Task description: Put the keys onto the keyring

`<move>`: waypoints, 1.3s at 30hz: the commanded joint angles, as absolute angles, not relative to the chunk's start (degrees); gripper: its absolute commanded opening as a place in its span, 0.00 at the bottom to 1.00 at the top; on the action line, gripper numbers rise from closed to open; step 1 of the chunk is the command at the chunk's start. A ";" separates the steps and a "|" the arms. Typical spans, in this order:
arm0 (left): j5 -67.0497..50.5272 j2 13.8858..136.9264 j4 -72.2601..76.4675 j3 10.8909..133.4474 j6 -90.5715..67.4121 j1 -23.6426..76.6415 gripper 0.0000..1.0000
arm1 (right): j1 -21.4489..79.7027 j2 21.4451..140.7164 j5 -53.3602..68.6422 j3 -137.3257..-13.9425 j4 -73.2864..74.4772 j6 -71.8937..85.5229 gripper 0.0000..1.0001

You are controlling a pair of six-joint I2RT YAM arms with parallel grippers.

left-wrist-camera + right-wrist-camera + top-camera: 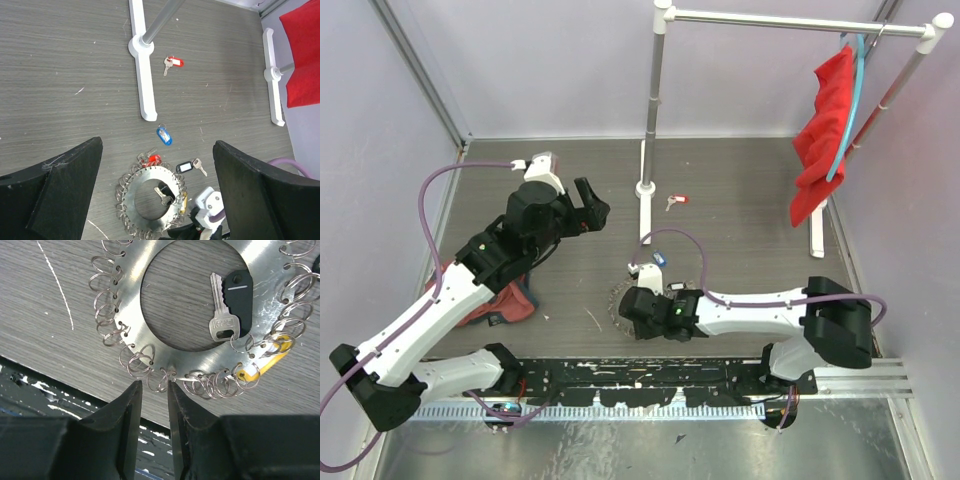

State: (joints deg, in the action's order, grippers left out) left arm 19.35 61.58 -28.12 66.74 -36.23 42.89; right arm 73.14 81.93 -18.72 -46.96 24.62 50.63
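The keyring (617, 297) is a flat silver disc with a big hole and several small wire rings round its rim; it also shows in the left wrist view (131, 186) and the right wrist view (200, 362). A silver key (223, 315) with a black tag (239, 292) lies in its hole, and a yellow tag (265, 360) hangs at its rim. A red-tagged key (151, 159) touches the rim. Blue-tagged (164, 135), black-tagged (185, 167) and another red-tagged key (174, 62) lie loose. My right gripper (153, 387) is narrowly open at the near rim, its tips beside one small ring. My left gripper (157, 145) is wide open, high above.
A white clothes rack pole and foot (645, 190) stand behind the keyring, with a second foot (817, 235) at the right. A red cloth (825, 130) hangs from the rail. A reddish cloth (505, 300) lies under the left arm. A black rail (640, 375) runs along the near edge.
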 commanded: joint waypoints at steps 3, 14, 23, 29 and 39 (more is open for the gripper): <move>20.91 61.13 -26.64 67.32 -35.43 42.41 0.98 | 73.45 85.67 -20.00 -52.07 26.80 52.92 0.33; 18.77 61.17 -25.24 65.41 -35.87 42.02 0.98 | 73.48 88.38 -20.63 -53.56 30.48 54.53 0.33; 19.46 61.24 -26.55 66.05 -35.42 41.82 0.98 | 73.47 89.48 -18.68 -52.87 29.27 54.49 0.33; 18.30 60.42 -24.47 64.24 -35.42 41.68 0.98 | 73.43 90.69 -18.15 -53.12 28.88 54.19 0.32; 18.70 59.93 -24.66 63.81 -35.19 41.44 0.98 | 73.42 89.10 -19.48 -52.30 28.77 54.89 0.16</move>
State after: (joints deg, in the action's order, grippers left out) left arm 18.50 61.17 -26.85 64.90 -35.81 41.82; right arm 73.19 90.80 -17.87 -51.35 29.78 54.00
